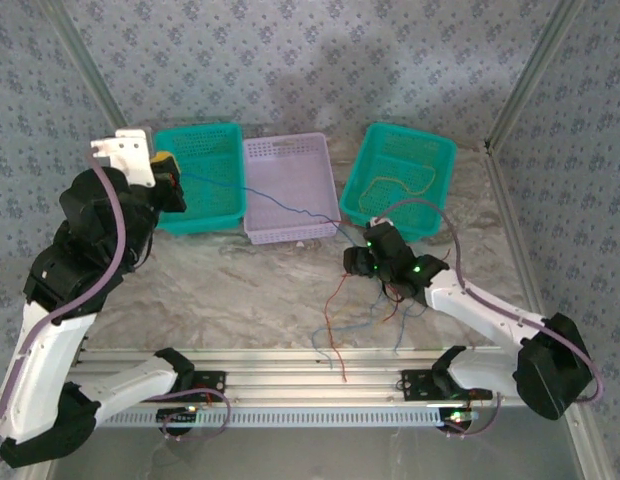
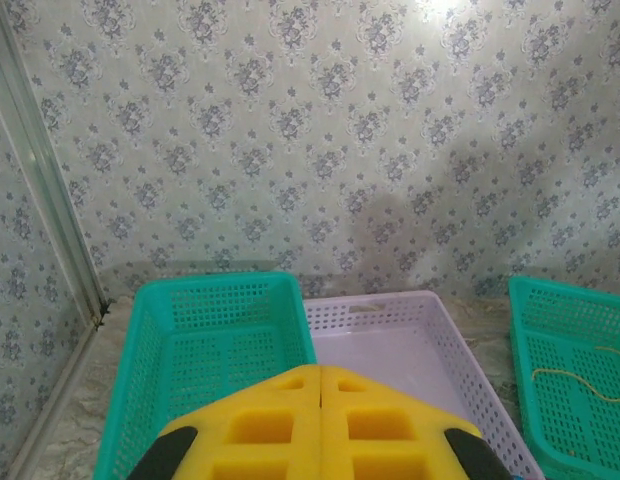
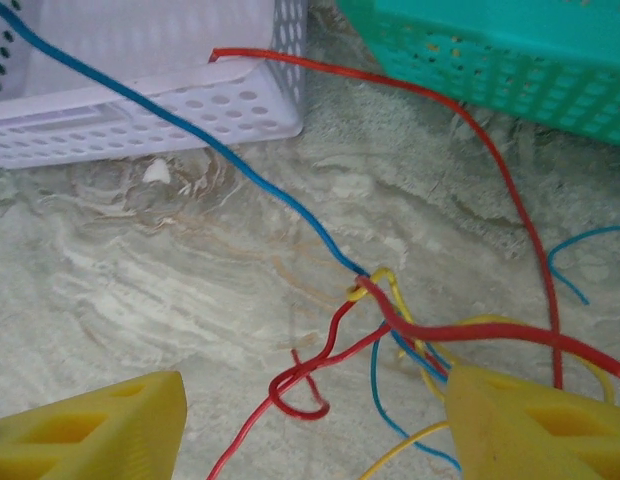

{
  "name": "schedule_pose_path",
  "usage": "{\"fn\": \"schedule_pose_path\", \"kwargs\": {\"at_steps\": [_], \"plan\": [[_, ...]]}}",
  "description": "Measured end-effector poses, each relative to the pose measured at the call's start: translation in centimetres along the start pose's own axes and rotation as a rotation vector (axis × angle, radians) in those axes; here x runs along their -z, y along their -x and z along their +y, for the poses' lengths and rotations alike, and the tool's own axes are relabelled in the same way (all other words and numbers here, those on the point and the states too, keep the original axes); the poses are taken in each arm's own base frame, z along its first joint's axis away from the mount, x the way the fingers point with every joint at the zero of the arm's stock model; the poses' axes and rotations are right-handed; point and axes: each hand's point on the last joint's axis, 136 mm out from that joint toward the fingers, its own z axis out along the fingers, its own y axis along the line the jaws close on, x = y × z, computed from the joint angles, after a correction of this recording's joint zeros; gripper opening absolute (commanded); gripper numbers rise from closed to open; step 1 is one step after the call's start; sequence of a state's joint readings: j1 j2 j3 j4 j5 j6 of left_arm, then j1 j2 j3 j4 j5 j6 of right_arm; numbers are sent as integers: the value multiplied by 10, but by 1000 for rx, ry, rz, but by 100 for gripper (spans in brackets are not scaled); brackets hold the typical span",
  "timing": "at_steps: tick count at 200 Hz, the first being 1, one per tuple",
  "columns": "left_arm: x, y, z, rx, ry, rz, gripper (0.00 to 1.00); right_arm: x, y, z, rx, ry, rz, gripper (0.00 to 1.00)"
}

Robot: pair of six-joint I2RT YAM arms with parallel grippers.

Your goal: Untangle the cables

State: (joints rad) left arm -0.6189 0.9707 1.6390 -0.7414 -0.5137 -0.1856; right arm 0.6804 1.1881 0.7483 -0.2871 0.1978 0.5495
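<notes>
Surface: a pale, marble-patterned worktop (image 1: 240, 290), enclosed by walls (image 1: 310, 60) papered in a grey floral print, with metal frame posts (image 1: 520, 90) at the corners.

Containers: three perforated baskets stood in a row across the upper middle of the overhead view. The left green basket (image 1: 205, 175) touched the lilac basket (image 1: 290, 185). The right green basket (image 1: 400, 170) sat apart and askew and held a loose yellow cable (image 1: 395, 190).

The cables (image 1: 360, 310) lay mostly in a loose tangle on the worktop at lower centre, below the lilac and right green baskets. In the right wrist view a knot (image 3: 375, 290) of red, blue and yellow strands sat on the bare surface. From the knot a blue cable (image 3: 240, 160) ran taut to the upper left over the lilac basket.

The left gripper (image 1: 170, 185), above the left green basket, had its fingers (image 2: 280, 420) pressed together, clamping the blue cable's far end. The right gripper (image 3: 315, 385) hung over the tangle, fingers (image 3: 510, 420) spread apart and grasping nothing.
</notes>
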Motion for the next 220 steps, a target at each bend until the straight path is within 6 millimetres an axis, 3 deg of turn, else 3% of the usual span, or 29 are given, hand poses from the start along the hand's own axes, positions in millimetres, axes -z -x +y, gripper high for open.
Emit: {"fn": "schedule_pose_path", "kwargs": {"at_steps": [54,81,127,180,203,220], "plan": [[7,-4,5,0,-2,-1,0,-3,30,-18,-68,-114,-175,58],[12,-8,8,-1,-1,3,0,-12,37,-24,-114,-126,-194,40],[21,-5,13,8,-2,-16,0,-18,37,-34,-175,-116,-202,0],[37,-1,32,-19,56,-42,0,10,35,-70,-295,-112,-273,0],[41,0,35,-20,58,-46,0,23,41,-72,-327,-49,-298,34],[39,-3,33,-18,51,-36,0,28,44,-48,-291,78,-285,56]]}}
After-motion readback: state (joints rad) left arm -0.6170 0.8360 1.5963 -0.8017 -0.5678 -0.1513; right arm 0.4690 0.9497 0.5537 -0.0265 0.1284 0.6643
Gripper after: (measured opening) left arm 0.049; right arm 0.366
